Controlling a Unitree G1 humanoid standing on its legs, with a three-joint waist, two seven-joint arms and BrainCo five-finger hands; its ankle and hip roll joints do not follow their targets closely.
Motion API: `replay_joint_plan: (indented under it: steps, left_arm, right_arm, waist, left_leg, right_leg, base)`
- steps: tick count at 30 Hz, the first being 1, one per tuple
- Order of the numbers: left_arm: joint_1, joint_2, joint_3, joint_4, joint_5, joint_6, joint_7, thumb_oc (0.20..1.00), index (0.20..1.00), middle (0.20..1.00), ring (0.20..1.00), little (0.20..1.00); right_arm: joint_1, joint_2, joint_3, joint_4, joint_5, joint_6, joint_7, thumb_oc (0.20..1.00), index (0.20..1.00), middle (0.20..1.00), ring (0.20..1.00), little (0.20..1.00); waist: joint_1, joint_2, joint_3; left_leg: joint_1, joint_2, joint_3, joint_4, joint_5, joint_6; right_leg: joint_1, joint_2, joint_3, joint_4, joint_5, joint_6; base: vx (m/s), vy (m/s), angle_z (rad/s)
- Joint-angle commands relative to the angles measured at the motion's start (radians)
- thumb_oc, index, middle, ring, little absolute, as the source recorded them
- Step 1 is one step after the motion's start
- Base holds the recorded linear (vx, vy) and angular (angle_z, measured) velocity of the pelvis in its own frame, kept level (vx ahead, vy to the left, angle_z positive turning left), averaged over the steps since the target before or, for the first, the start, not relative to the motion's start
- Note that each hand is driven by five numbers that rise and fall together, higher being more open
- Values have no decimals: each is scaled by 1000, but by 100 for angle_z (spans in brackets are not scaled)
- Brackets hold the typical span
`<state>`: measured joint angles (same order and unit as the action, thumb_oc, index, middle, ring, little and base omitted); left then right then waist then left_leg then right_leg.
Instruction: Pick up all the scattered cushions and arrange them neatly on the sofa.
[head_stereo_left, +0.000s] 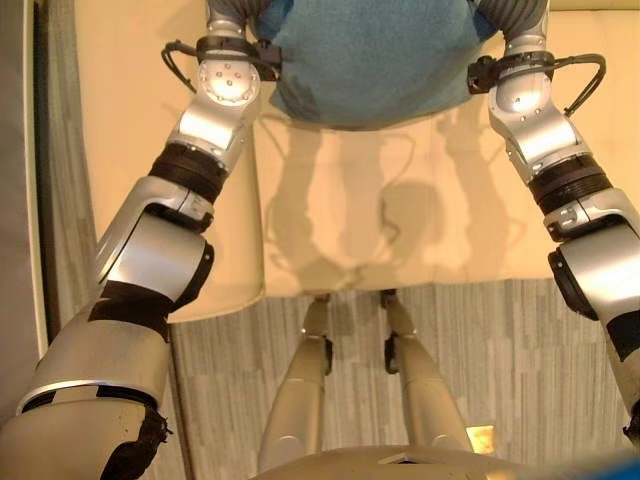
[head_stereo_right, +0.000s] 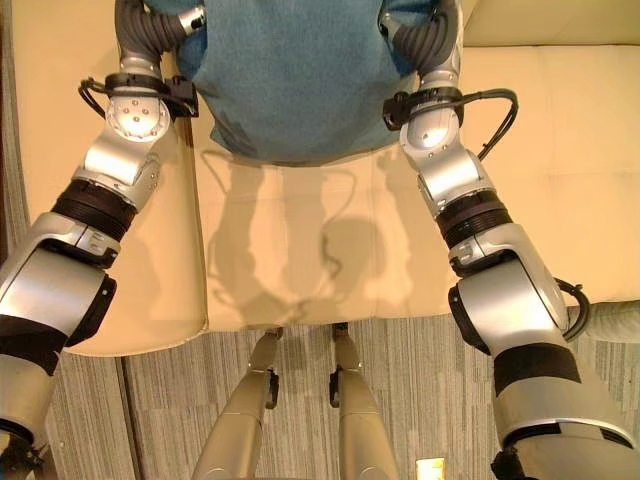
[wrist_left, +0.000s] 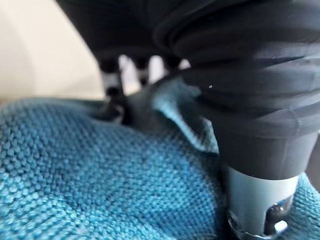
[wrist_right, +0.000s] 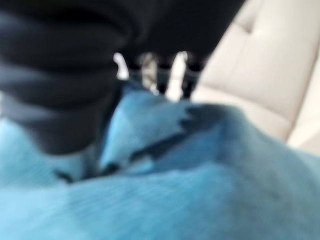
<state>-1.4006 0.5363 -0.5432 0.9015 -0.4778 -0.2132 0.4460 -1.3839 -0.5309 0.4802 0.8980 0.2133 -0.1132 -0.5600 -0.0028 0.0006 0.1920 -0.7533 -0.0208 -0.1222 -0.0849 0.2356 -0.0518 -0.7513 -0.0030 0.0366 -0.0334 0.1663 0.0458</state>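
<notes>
Living room: cream sofa (head_stereo_right: 300, 260), grey wood-look floor

both eye views look steeply down from the head, set slightly apart, and share the teal knitted cushion (head_stereo_left: 365, 60) over the cream leather sofa (head_stereo_right: 300, 250). each wrist view looks along its own hand from very close at the cushion's weave, sofa beyond.

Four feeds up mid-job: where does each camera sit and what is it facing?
Left eye: head, looking down at blue cushion over cream sofa; both arms.
Right eye: beside it, same scene.
Left wrist: along left hand, releasing cushion.
Right wrist: along right hand, on cushion.
Shared: all show cushion.
</notes>
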Motion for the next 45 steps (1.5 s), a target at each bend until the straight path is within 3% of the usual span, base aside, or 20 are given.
replay_joint_plan:
  steps: [1, 13, 18, 19, 24, 26, 31, 36, 39, 45]
  left_arm:
    - [-51, -39, -19, 28, 85, -19, 29, 1000, 1000, 1000, 1000, 1000]
    - [-28, 167, 5, 116, 88, -9, 8, 1000, 1000, 1000, 1000, 1000]
    - [95, 239, 71, 42, 71, -42, -16, 1000, 1000, 1000, 1000, 1000]
    - [208, 252, 128, -57, 82, -63, -31, 1000, 1000, 1000, 1000, 1000]
    - [478, 222, 263, -236, 116, -77, -57, 1000, 1000, 1000, 1000, 1000]
    - [783, 161, 395, -426, 145, -94, -126, 1000, 1000, 1000, 1000, 1000]
    - [1085, 86, 480, -503, 223, -65, -218, 1000, 1000, 1000, 1000, 1000]
    - [1267, 23, 510, -437, 261, -39, -292, 1000, 1000, 1000, 1000, 1000]
    - [1376, -43, 488, -279, 320, -6, -344, 1000, 1000, 1000, 1000, 1000]
    - [1417, -129, 456, -13, 374, 27, -373, 1000, 1000, 1000, 1000, 1000]
  right_arm:
    - [-27, -8, 22, -11, -59, 11, -61, 1000, 1000, 1000, 1000, 1000]
    - [-13, -202, 22, 122, 5, 30, -38, 1000, 1000, 1000, 1000, 1000]
    - [112, -278, -28, 69, 36, -7, 11, 1000, 1000, 1000, 1000, 1000]
    - [224, -288, -77, -2, 26, -26, 41, 1000, 1000, 1000, 1000, 1000]
    - [515, -269, -263, -186, -12, -64, 68, 1000, 1000, 1000, 1000, 1000]
    - [804, -210, -396, -322, -66, -84, 155, 1000, 1000, 1000, 1000, 1000]
    - [1086, -147, -484, -388, -57, -108, 310, 1000, 1000, 1000, 1000, 1000]
    - [1240, -105, -505, -347, -93, -93, 385, 1000, 1000, 1000, 1000, 1000]
    - [1335, -37, -473, -244, -125, -74, 431, 1000, 1000, 1000, 1000, 1000]
    - [1368, 35, -399, -66, -171, -46, 462, 1000, 1000, 1000, 1000, 1000]
  waist:
    - [2, -7, -36]
    - [6, -6, -81]
    - [5, -8, -95]
    - [6, -9, -98]
    - [0, -17, -115]
    - [0, -24, -122]
    - [0, -35, -128]
    - [-2, -39, -133]
    - [1, -38, -145]
    - [8, -43, -168]
  left_leg:
    - [22, -21, 16, -2, -77, -22]
    - [59, -29, 10, -2, -104, -22]
    - [95, -26, 16, -2, -107, -24]
    - [129, -25, 17, -2, -117, -23]
    - [223, -20, 26, -2, -145, -22]
    - [305, -17, 36, -2, -173, -19]
    - [422, -14, 41, -2, -197, -9]
    - [511, -9, 45, -2, -205, -1]
    - [582, -1, 44, -2, -212, 6]
    - [655, 8, 46, 1, -225, 12]
  right_leg:
    - [22, -40, -8, -49, 4, 78]
    - [51, -40, -11, -52, -8, 77]
    - [90, -44, -17, -53, -11, 75]
    - [124, -44, -17, -52, -19, 71]
    - [218, -46, -29, -54, -39, 65]
    - [308, -49, -45, -53, -58, 61]
    - [427, -49, -63, -51, -85, 58]
    - [514, -41, -82, -43, -100, 55]
    - [579, -37, -92, -30, -119, 50]
    - [647, -29, -93, -16, -143, 41]
  base:
    - [39, 0, 0]
    - [32, 2, 0]
    - [17, 1, 0]
    - [46, 8, 4]
    - [51, -9, 3]
    - [92, -22, -5]
    - [49, -18, 4]
    - [9, -14, 5]
    - [-23, -9, 6]
    - [-35, -16, 2]
